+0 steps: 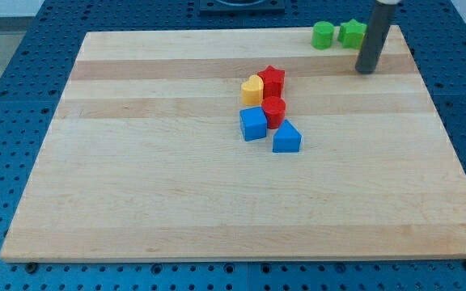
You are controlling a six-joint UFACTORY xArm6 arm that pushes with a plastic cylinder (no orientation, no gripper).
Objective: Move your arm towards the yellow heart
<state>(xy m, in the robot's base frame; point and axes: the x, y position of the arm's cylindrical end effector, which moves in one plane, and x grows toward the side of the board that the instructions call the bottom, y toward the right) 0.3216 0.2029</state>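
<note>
Starting at the view's bottom, there's a long stretch of pale wooden board sitting on a blue perforated table. Moving up toward the middle, we reach a tight cluster of five blocks. Nearest the bottom is the blue triangular block, and just beside it, up and to the view's left, the blue cube. Pressed against the cube's upper right is the red cylinder. Above that, the red star sits at the cluster's top, and right against its left side is the yellow heart, the one this task is about, just above the board's centre.

Now up to the far edge, at the view's top right: two green blocks side by side, a green cylinder and a green star-like block, the latter partly hidden behind the rod. And there's my tip, planted on the board just below and to the right of the green pair, well apart from the yellow heart, off to its upper right. No fingers here to report, just a plain dark rod.
</note>
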